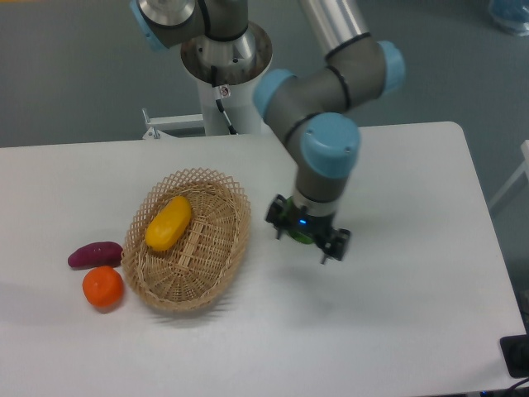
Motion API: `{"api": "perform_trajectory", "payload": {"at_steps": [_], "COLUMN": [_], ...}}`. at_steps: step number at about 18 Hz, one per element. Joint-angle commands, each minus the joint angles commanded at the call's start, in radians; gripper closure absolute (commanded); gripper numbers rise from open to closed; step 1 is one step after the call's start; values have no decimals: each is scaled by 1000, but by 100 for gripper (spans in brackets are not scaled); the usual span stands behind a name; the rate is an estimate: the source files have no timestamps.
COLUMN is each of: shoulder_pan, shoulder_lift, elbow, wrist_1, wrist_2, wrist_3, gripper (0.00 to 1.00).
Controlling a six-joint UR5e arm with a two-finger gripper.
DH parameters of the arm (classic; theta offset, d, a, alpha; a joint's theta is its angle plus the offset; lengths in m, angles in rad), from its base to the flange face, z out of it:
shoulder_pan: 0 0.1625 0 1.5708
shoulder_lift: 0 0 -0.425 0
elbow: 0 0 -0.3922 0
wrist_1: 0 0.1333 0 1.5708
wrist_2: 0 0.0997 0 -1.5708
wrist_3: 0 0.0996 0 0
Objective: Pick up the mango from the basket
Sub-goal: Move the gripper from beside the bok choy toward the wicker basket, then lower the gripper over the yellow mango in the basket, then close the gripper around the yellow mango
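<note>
Camera view, fixed, looking down on a white table (397, 314): we take the basket (216, 265) as our ref point for everything. It's an oval, shallow wicker piece w/ a lacy looped rim, sitting left of table centre. The mango (169, 222) lies inside it, in the upper-left part of the bowl, long axis tilted, resting on the weave and touching nothing else that we can see. Just outside the basket's left rim we see a purple sweet potato (95, 254), and just below that a round tangerine (103, 286), close to the rim too; whether either touches the wicker we can't tell. The two look to be nearly touching each other. To the right of the basket, apart from its rim, hangs the gripper (307, 238), pointing down, above a green leafy vegetable on the tabletop w/ a soft shadow under it. Its two fingers stand apart w/ a clear gap between them, approx. wide open, and nothing is held. A small blue light shows on the gripper body. The arm (331, 83) rises from the gripper up and back, beyond the basket's far side, grey links w/ light-blue joint caps, to its base (225, 58) at the far table edge.
</note>
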Motion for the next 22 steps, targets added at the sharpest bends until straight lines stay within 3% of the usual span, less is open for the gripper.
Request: {"api": "perform_trajectory", "payload": {"at_steps": [4, 11, 18, 22], "shoulder_pan": [-77, -241, -308, -313], "shoulder_lift": [54, 28, -10, -33], "elbow": [-60, -94, -126, -126], "wrist_1": [-6, 15, 18, 54], "wrist_2": [-9, -15, -17, -17], "wrist_3": [-17, -199, -210, -227], "gripper": [0, 0, 0, 0]}}
